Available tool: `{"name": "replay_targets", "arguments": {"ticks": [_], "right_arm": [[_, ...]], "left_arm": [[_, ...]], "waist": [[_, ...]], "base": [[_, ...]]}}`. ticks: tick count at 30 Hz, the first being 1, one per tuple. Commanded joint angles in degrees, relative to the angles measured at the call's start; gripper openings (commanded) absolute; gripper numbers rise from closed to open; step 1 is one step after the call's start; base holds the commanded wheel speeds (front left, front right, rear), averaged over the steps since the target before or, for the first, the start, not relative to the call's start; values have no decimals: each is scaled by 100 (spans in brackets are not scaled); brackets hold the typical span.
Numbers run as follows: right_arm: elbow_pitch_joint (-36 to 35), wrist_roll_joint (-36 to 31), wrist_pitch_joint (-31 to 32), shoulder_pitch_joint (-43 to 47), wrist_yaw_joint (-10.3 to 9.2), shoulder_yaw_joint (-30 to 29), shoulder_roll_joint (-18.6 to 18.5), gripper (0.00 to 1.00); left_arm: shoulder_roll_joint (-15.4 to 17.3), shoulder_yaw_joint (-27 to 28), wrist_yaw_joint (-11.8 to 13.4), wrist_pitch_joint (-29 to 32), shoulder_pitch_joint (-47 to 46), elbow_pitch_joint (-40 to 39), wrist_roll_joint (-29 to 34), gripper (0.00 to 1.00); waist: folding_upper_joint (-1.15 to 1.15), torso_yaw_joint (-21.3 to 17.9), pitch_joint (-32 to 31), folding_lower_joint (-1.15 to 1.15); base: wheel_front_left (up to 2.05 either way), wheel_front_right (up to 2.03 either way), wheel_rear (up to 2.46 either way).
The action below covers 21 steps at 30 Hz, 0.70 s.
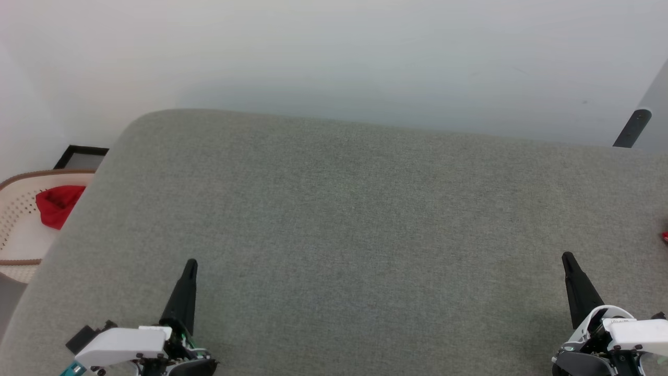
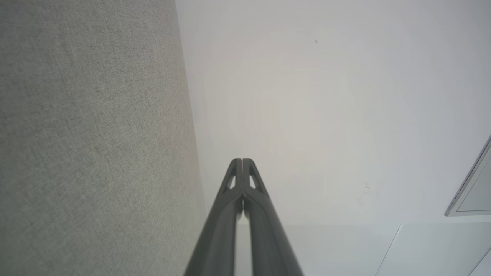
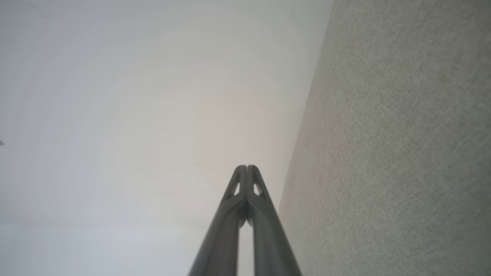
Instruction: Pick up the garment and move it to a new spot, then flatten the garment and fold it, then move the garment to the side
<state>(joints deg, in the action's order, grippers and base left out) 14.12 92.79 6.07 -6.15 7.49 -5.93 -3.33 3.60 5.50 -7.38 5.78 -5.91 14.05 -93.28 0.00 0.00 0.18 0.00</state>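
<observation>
Cannot fix the stage with certainty. Find nothing spread or folded on the middle of the broad grey woven-fabric worktop [image 1: 334, 219]. Find the left tool [image 1: 191, 265] low at the near left and the right tool [image 1: 567, 258] low at the near right, well apart, each clenched tip to tip on nothing. Notice a crumpled plain red cloth [image 1: 56, 205] inside a pale perforated basket with a brown rim [image 1: 18, 222], just beside the worktop's left edge. See no lettering or white trim on it, so cannot call it the garment. Notice also a small red scrap [image 1: 665, 236] cut off by the right border of the head view, too little for identifying. Judge two readings possible: either before the first pick-up, or after the last move, with the garment put aside at the right.
</observation>
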Motion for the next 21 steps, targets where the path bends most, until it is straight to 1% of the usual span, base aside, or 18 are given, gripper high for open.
{"name": "replay_targets", "arguments": {"ticks": [1, 21], "right_arm": [[3, 7, 14, -22, 1, -16, 14, 0], [4, -13, 28, -24, 0, -29, 24, 0]], "left_arm": [[-7, 17, -20, 14, -55, 8, 15, 0], [-24, 40, -20, 30, -58, 9, 41, 0]], "waist": [[0, 0, 0, 0], [0, 0, 0, 0]], "base": [[0, 0, 0], [0, 0, 0]]}}
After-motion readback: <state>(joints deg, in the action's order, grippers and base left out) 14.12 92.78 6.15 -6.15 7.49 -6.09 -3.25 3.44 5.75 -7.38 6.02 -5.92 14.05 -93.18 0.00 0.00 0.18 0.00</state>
